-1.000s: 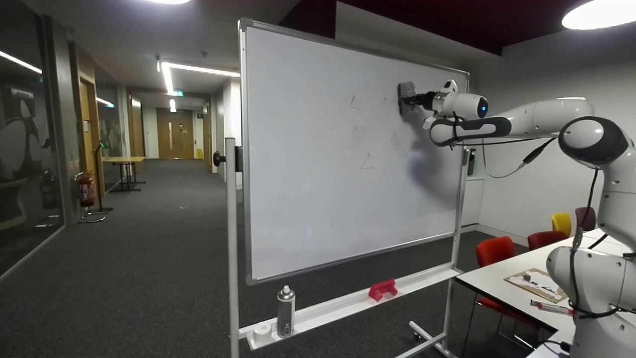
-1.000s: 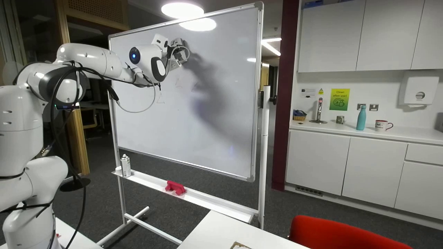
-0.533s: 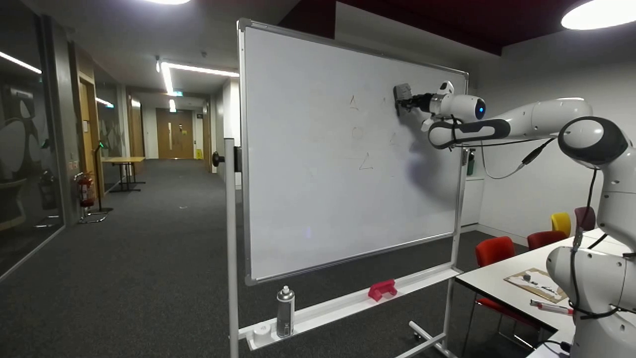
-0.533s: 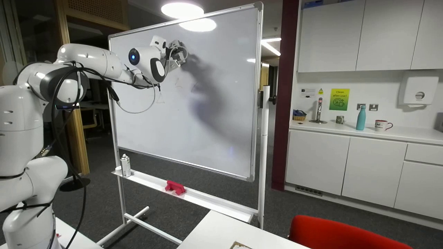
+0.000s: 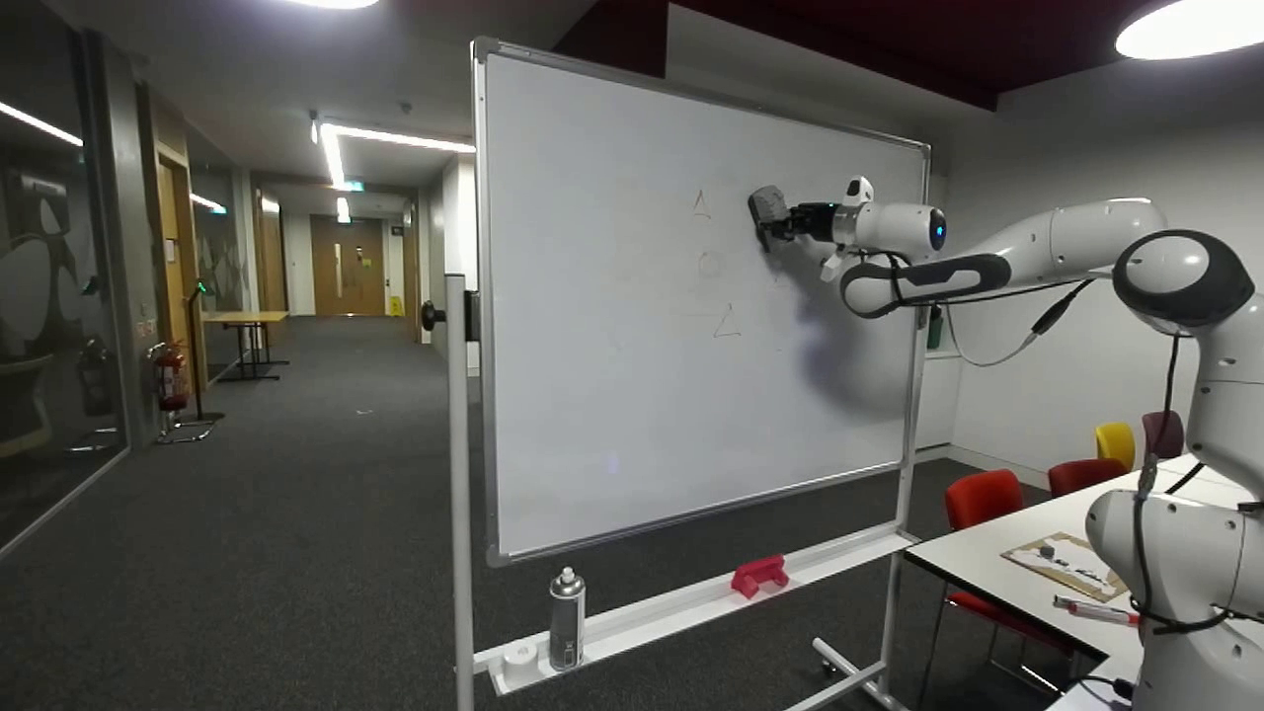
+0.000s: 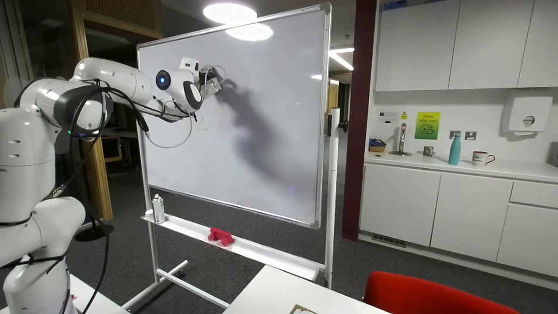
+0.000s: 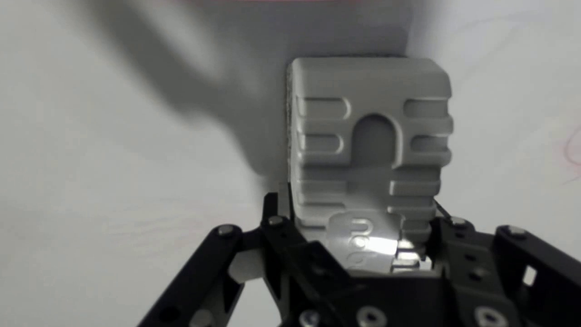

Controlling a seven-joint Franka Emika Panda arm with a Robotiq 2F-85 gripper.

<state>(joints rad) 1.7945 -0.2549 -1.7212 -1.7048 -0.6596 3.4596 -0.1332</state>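
I've got the black two-fingered end effector (image 7: 361, 206) grasping the grey, ribbed plastic eraser (image 7: 372, 145) between its jaws; my feeds put the white rectangular whiteboard (image 5: 612, 425) just ahead of them.

Grey eraser (image 7: 370, 136) with ribbed relief, black gripper (image 7: 358, 215), white board (image 5: 612, 395) — faint reddish marks (image 7: 568, 150), silver frame (image 6: 324, 83), white arm (image 5: 1096, 235) banded dark grey, crimson block (image 5: 758, 576), red chair (image 6: 427, 292), turquoise bottle (image 6: 454, 150)

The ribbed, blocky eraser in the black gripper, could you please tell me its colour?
The ribbed, blocky eraser is grey, clearest in the wrist view.
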